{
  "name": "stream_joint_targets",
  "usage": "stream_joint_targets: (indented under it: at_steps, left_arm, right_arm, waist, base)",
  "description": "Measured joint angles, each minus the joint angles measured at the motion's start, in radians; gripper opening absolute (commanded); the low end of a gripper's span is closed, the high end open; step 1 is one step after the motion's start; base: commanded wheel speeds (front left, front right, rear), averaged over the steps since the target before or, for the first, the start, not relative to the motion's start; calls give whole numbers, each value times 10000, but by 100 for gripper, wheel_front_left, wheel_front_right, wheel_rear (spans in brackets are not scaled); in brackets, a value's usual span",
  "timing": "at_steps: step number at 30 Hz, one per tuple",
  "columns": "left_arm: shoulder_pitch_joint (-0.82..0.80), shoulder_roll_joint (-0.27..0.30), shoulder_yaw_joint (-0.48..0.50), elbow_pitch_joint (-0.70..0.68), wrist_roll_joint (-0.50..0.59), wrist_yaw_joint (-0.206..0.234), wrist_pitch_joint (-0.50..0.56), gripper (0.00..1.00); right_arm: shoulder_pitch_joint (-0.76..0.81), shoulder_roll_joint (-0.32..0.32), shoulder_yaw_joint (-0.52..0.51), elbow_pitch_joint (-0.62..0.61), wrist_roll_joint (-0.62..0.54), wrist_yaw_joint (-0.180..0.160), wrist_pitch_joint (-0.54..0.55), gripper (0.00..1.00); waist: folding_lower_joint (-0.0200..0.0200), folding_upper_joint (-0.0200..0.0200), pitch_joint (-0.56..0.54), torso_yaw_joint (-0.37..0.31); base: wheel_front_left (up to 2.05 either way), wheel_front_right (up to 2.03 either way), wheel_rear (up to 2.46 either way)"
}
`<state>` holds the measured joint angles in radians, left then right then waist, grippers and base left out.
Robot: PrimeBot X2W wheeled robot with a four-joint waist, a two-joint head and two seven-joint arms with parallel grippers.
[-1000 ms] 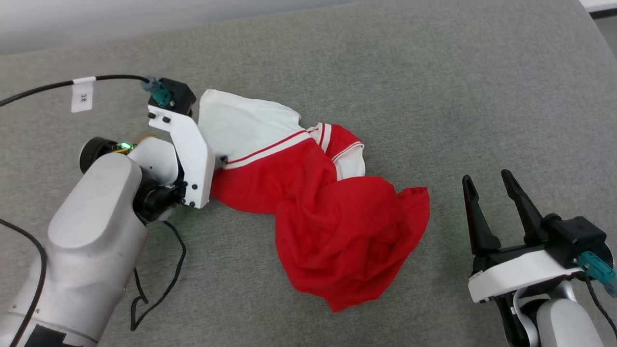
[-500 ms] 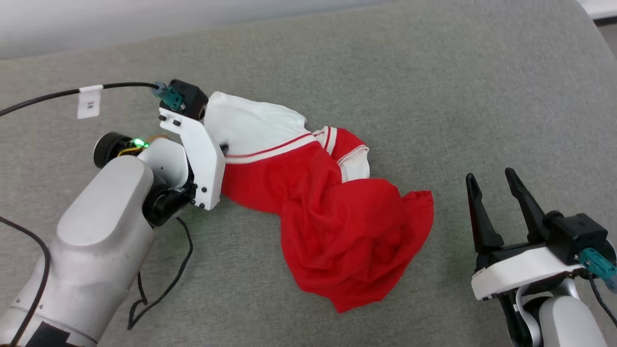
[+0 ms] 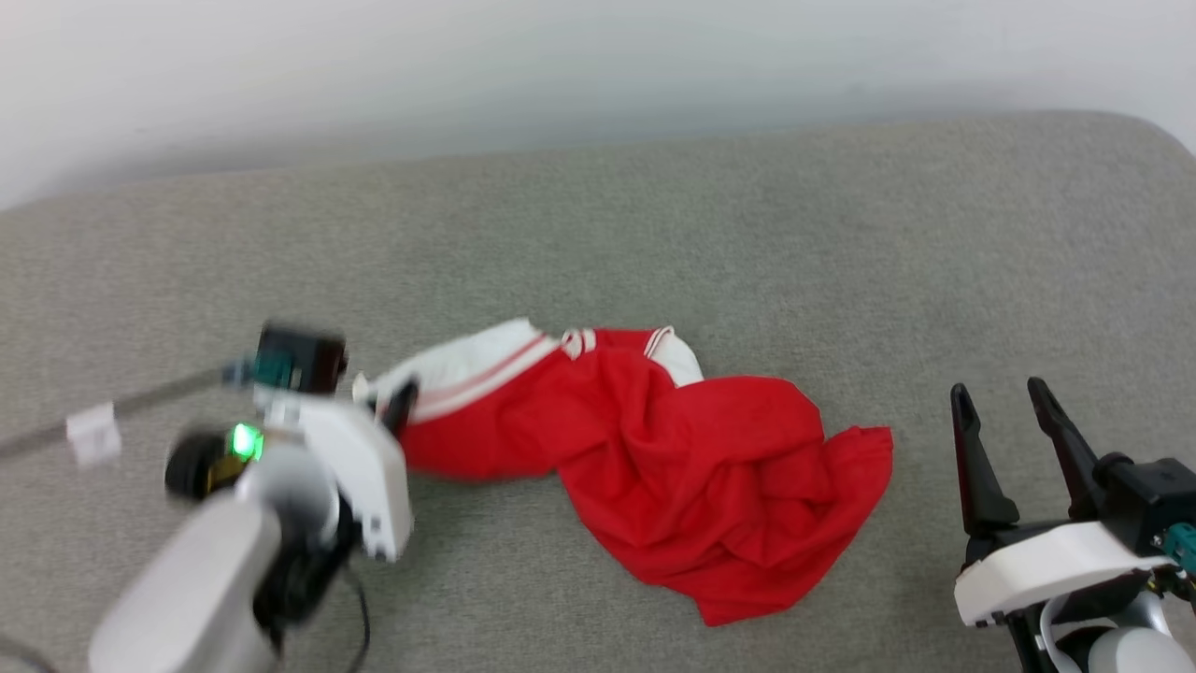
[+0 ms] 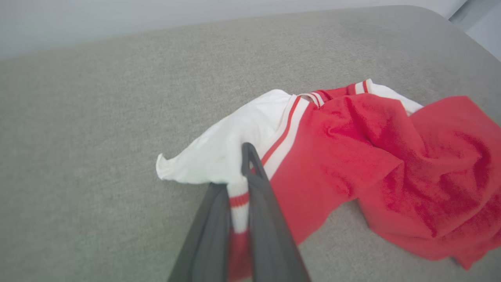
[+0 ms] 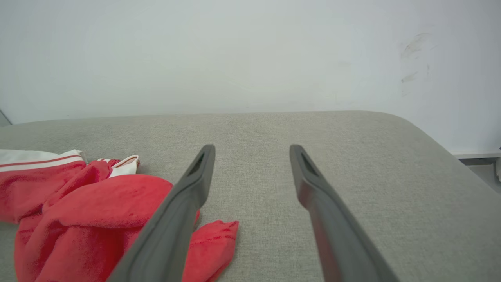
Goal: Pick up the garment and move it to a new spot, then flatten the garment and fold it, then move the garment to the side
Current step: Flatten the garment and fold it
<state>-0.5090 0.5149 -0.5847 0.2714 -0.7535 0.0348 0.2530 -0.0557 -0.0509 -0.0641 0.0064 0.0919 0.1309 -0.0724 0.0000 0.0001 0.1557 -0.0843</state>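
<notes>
Two grippers at work here, so how does the left gripper (image 4: 235,172) stand?

Its jaws are pressed together on the garment (image 3: 710,505), pinching the striped edge of the white sleeve (image 4: 223,156). A strip of white and red cloth runs down between the two dark fingers (image 4: 270,219).

And the right gripper (image 3: 998,391)?

Jaws spread wide apart, standing clear of the cloth. It sits at the lower right of the head view, just beyond the shirt's red hem.

Where does the garment lie?

Crumpled on the grey cushioned surface (image 3: 841,234), about the middle of the head view. The white sleeve points toward the left arm, the red and white trim (image 4: 283,131) runs along the sleeve's seam, and the red body is bunched in folds toward the right gripper. A second white patch (image 3: 677,353) peeks out on the far side.

Is the sleeve lifted?

It is drawn taut toward the pinch; whether it clears the cushion I cannot tell. The left arm is blurred in the head view, with a green light (image 3: 245,439) glowing on its wrist, and a pale wall (image 5: 235,58) stands behind the cushion
</notes>
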Motion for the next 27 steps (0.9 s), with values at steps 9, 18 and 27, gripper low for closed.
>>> stream_joint_targets:
  at_steps: [9, 18, 27]
  left_arm:
    - [4201, -445, 621, -924, -1444, 1613, -976, 82]
    - [4804, -754, 846, -1676, -495, 2470, -2913, 100]
    - [3956, -765, 911, -2297, 1214, 2688, -4870, 100]
  right_arm:
    - [641, 4, 36, -324, -104, 2, 405, 100]
    - [972, 2, -407, -698, -201, 2, 732, 100]
    - [1337, 2, -522, -943, -58, 0, 1093, 100]
  waist:
    - [0, 0, -648, 329]
    - [-1, 0, -1158, 488]
    - [-1, 0, -1576, 624]
  base:
    - [0, 0, 0]
    - [0, 0, 0]
    - [0, 0, 0]
